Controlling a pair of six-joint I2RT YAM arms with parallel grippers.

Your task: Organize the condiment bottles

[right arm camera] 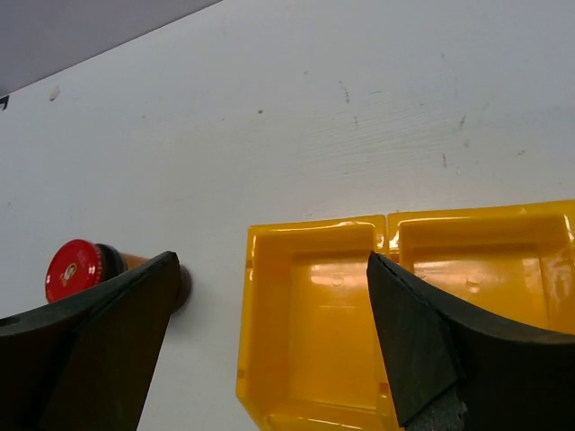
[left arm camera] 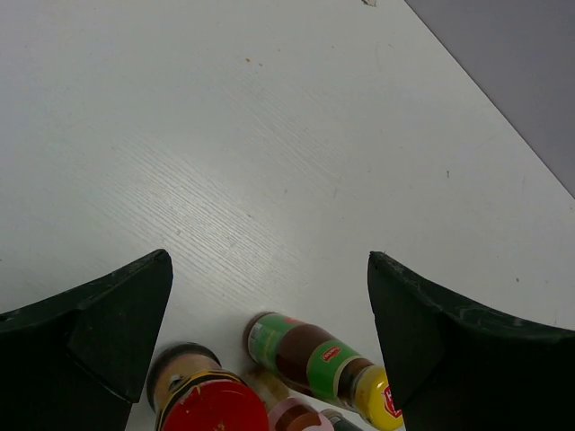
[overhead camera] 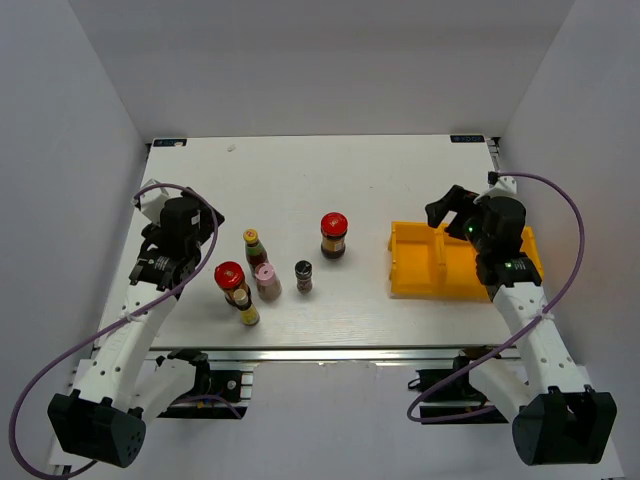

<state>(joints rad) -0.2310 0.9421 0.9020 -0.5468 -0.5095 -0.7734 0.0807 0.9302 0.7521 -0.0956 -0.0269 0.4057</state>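
Sorting seems unstarted: six small capped condiment bottles (overhead camera: 266, 282) cluster left of centre on the white desk (overhead camera: 300, 180), outside the yellow plastic tray (overhead camera: 393, 268) at right. The left pincer (left arm camera: 269, 260) and right pincer (right arm camera: 269, 260) gape, empty. Next, one should probably close round a bottle.

A broad stretch of white tabletop (overhead camera: 330, 165) lay open along the far side. At near left, a stout red-capped dark jar (overhead camera: 231, 281), a pink-capped bottle (overhead camera: 267, 281) and a slim yellow-capped bottle (overhead camera: 247, 312) stood tightly packed. A second red-capped jar (overhead camera: 334, 235) stood alone at centre, with a clear lane between it and the yellow plastic compartment tray (overhead camera: 412, 268) at right.
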